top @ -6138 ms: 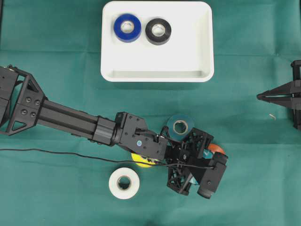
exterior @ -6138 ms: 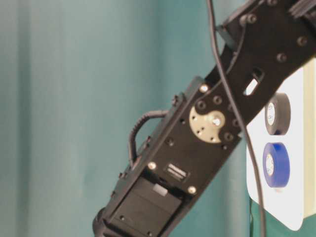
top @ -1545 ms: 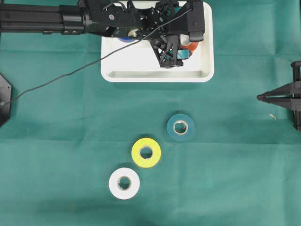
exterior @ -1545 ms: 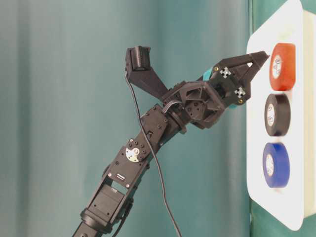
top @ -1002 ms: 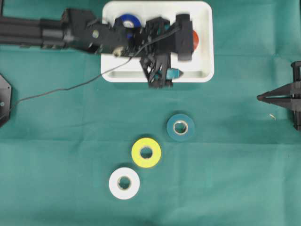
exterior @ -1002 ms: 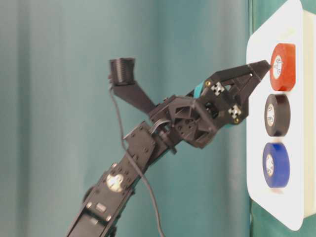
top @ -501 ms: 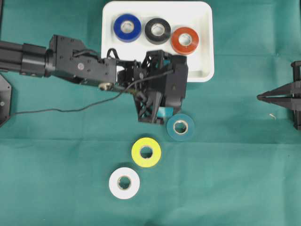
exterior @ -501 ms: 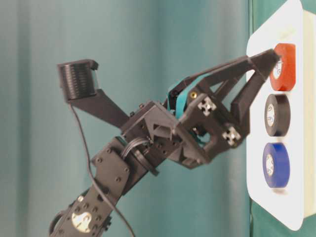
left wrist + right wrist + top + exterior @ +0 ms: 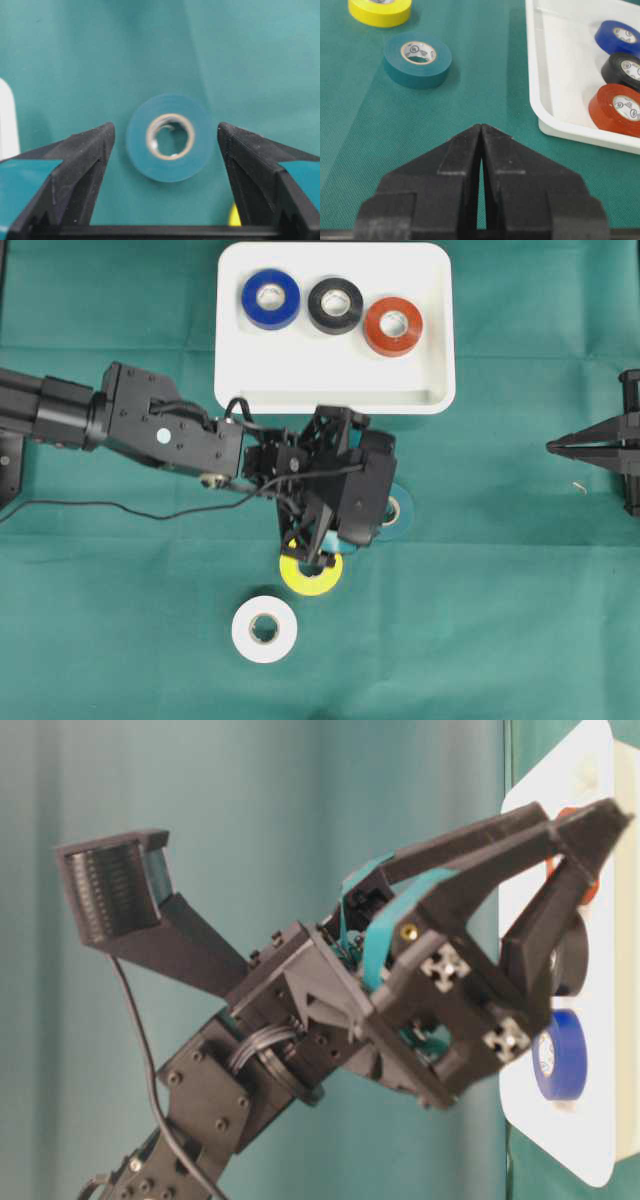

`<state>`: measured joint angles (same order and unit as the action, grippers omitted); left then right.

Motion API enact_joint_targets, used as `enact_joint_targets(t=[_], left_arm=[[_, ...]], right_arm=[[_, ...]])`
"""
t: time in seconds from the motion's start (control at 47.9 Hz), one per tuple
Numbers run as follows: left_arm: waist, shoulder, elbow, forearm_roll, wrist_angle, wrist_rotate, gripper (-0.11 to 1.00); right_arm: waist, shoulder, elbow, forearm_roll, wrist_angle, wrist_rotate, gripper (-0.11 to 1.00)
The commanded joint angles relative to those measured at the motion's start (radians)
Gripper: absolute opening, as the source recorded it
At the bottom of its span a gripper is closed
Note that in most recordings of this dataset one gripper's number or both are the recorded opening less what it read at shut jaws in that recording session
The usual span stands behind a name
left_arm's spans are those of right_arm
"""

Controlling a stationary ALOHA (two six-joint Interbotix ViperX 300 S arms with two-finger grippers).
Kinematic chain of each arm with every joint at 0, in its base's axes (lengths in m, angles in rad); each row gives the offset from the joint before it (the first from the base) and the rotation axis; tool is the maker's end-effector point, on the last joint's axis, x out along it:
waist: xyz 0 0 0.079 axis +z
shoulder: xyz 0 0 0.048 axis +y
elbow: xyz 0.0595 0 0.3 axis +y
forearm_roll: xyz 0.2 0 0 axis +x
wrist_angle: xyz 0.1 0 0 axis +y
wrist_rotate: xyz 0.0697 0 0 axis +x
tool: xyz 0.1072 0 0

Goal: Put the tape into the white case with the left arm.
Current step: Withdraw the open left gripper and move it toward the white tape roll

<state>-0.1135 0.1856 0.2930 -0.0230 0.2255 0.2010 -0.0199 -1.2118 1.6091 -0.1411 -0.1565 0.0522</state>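
left gripper [image 9: 165, 145] released, prongs spread wide on either side of a teal tape roll [image 9: 169, 136] lying flat on the green cloth [image 9: 500, 620], no contact visible. white case [image 9: 440, 330] at the top of the overhead view, holding blue [image 9: 270, 298], black [image 9: 335, 305] and red [image 9: 393, 326] rolls. yellow roll [image 9: 312, 582] and white roll [image 9: 264, 629] on the cloth below. right gripper [image 9: 481, 150] clenched, empty, well apart.
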Motion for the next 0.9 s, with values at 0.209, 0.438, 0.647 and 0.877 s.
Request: enact_joint_targets(t=[0.209, 0.438, 0.647, 0.877], left_arm=[[-0.014, -0.034, -0.005, -0.003, -0.009, -0.044, 0.81], [-0.015, -0.075, 0.040, -0.003, -0.009, -0.048, 0.81], [-0.014, -0.153, 0.133, -0.003, -0.014, -0.051, 0.81], [-0.014, -0.244, 0.253, -0.003, -0.091, -0.049, 0.81]], right_arm=[[-0.002, 0.006, -0.009, -0.002, -0.008, 0.002, -0.09], [-0.002, 0.006, -0.009, -0.002, -0.008, 0.002, -0.09], [-0.002, 0.006, -0.009, -0.002, -0.009, 0.002, -0.09], [-0.002, 0.006, -0.009, -0.002, -0.008, 0.002, -0.09]])
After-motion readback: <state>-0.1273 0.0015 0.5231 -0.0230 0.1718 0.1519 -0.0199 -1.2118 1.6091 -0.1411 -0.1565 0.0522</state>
